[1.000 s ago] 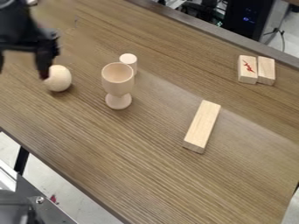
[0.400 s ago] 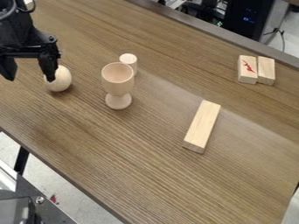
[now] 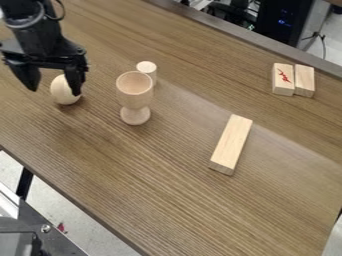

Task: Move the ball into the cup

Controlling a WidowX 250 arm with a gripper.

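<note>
Cup (image 3: 135, 92) and ball (image 3: 63, 91): pale matt wood (smooth); table (image 3: 160, 185): grained wood.

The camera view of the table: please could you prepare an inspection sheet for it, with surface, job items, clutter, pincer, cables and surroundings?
Surface: brown wood-grain table, with a paler band across it.
Job items: pale round wooden-looking ball on the table, outside the cup; pale wooden-looking stemmed cup upright.
Clutter: short pale cylinder behind the cup; long pale rectangular block; two short pale blocks side by side, one with red marks.
Pincer: black two-finger pincer at the ball, fingers apart.
Cables: black cable looped at the arm; dark cable beyond the far edge.
Surroundings: black case with blue lights.
</note>
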